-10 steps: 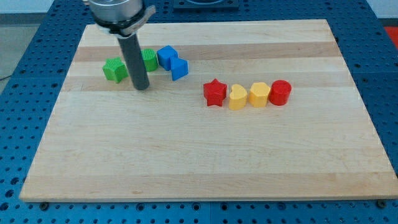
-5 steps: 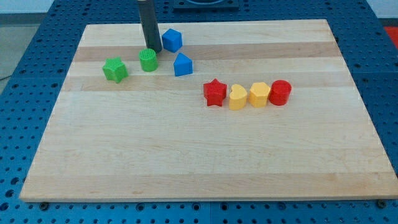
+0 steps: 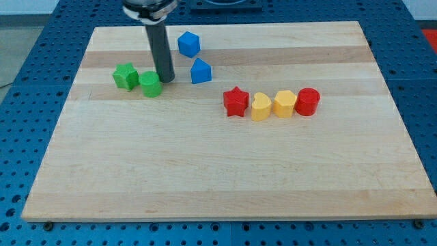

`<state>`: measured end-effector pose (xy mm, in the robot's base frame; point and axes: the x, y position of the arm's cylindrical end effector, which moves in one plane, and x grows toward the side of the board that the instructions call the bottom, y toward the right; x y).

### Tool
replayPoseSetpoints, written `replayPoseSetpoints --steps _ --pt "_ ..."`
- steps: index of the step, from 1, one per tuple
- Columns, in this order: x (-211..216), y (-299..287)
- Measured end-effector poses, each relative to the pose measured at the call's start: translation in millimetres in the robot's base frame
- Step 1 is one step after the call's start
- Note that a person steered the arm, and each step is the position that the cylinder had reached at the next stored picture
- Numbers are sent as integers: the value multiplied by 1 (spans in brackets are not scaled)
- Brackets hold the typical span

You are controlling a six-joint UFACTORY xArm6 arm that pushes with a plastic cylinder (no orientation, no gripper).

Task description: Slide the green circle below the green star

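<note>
Six bystander blocks on a wooden board (image 3: 218, 171), placed from my tip (image 3: 166, 80).

Just to the view's right of my tip sits a blue block (image 3: 200, 71), roughly triangular; another blue block (image 3: 189, 44) lies up and right of my tip, apart from the first. Farther right and slightly lower runs a close row: red star (image 3: 236, 102), yellow heart (image 3: 261, 107), yellow block (image 3: 285, 104), red circle (image 3: 308, 101). A blue perforated table (image 3: 20, 82) surrounds the board.

Bright even light, soft shadows, sharp focus
</note>
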<state>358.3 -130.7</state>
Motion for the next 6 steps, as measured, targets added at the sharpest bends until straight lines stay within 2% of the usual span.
replayPoseSetpoints --steps 1,3,6 --pt "7 -20" --pt "44 12" --pt "41 -8"
